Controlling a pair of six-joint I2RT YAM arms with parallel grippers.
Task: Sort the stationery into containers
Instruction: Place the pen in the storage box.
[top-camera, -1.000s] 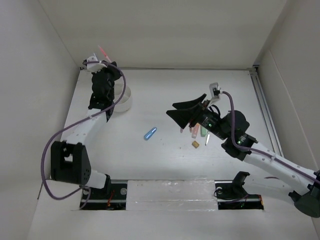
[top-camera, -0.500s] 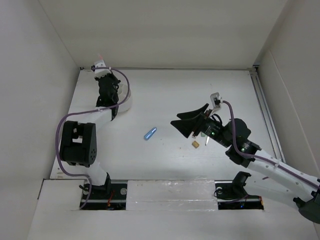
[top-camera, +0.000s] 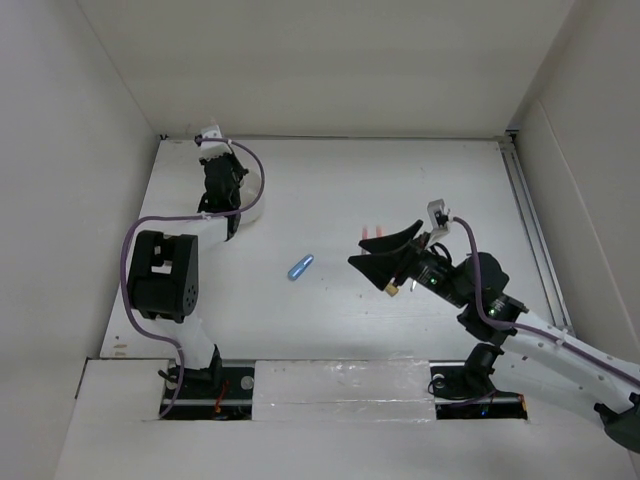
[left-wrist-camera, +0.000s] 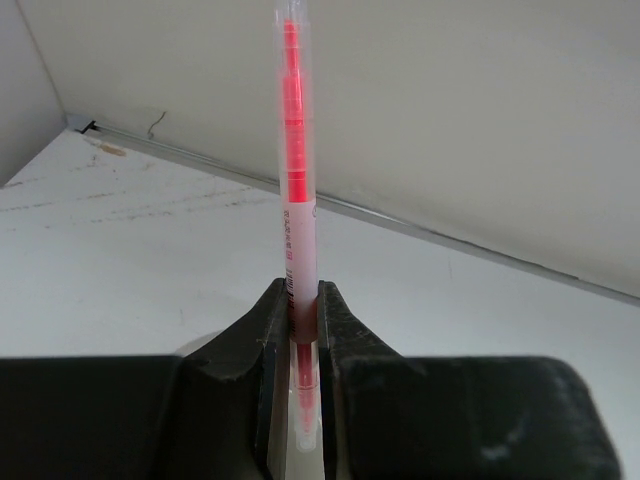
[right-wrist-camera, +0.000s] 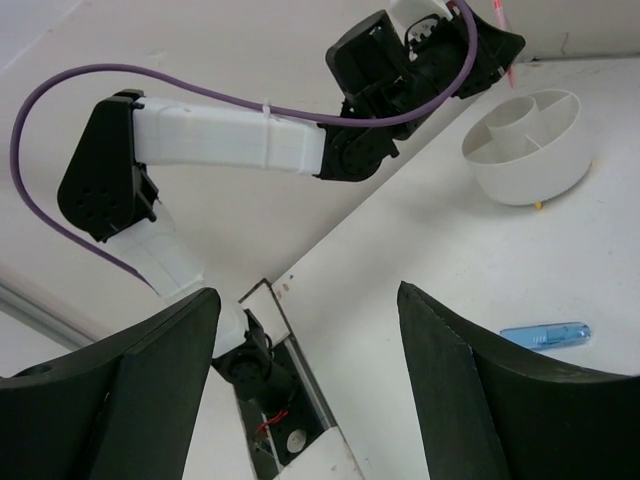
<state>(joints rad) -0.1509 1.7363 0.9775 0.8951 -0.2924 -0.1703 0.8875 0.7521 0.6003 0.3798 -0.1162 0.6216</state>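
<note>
My left gripper (left-wrist-camera: 303, 310) is shut on a thin red pen (left-wrist-camera: 298, 180) that stands upright across its fingertips. In the top view that gripper (top-camera: 212, 140) is at the back left corner, beside the white divided cup (top-camera: 254, 200), which the arm partly hides. The right wrist view shows the cup (right-wrist-camera: 525, 150) with its inner compartments. The blue capsule (top-camera: 300, 267) lies mid-table and also shows as the capsule (right-wrist-camera: 545, 336). My right gripper (top-camera: 385, 255) hangs open and empty above pink pen tips (top-camera: 372, 232) and a tan eraser (top-camera: 392, 290).
White walls close in the table at the back and on both sides. A metal rail (top-camera: 530, 230) runs along the right edge. The left arm's links and purple cable (right-wrist-camera: 230, 135) stretch across the right wrist view.
The left arm has lowered the pen beside the cup; the pen no longer shows from above. The right gripper has drifted toward the front, still open.
</note>
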